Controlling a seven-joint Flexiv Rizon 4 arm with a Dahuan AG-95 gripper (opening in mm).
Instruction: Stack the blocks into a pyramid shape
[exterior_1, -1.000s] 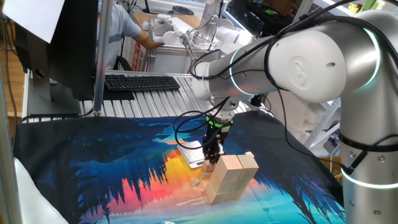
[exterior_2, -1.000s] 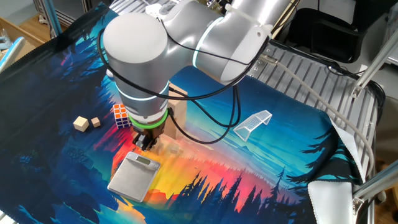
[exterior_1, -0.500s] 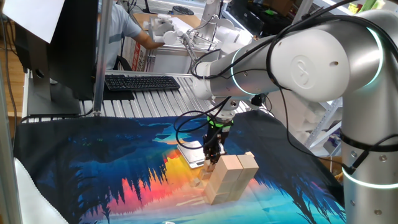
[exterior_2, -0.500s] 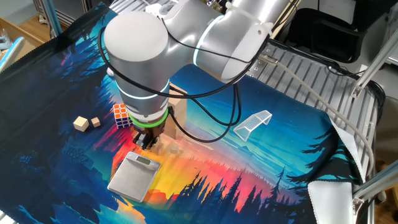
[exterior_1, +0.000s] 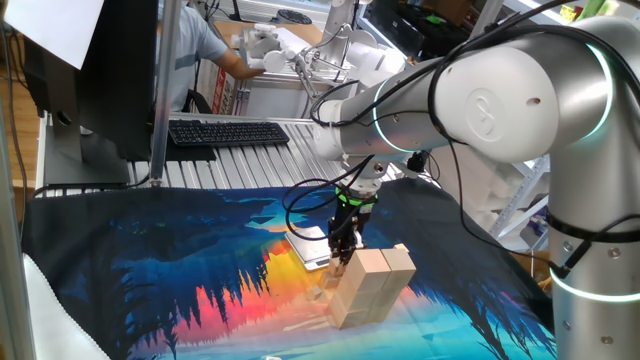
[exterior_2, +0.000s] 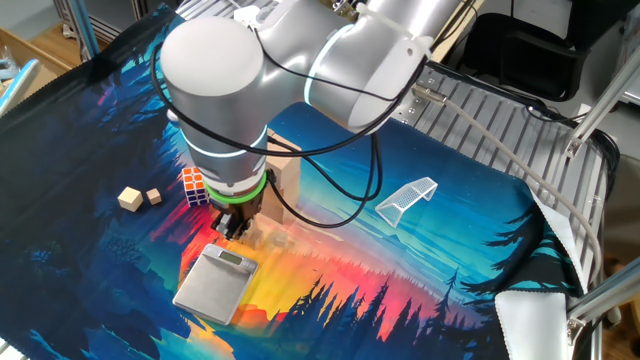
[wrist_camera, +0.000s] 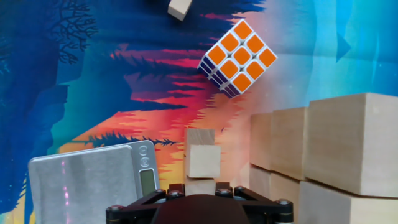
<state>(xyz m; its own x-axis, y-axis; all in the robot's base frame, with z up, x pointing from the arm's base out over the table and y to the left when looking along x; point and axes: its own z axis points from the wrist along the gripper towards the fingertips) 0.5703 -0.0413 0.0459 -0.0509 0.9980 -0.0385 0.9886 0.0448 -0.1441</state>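
Hovering low beside the stacked blocks (exterior_1: 368, 285), the claw (exterior_1: 341, 258), its grip state hidden, appears to be placing or collecting a small cube (wrist_camera: 204, 160) just left of that stack, so next comes careful alignment above it.

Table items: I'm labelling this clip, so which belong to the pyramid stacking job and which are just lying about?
Job:
stacked large blocks
small blocks under the hand
two loose small cubes

Lying about:
puzzle cube
silver scale
white mesh piece
keyboard
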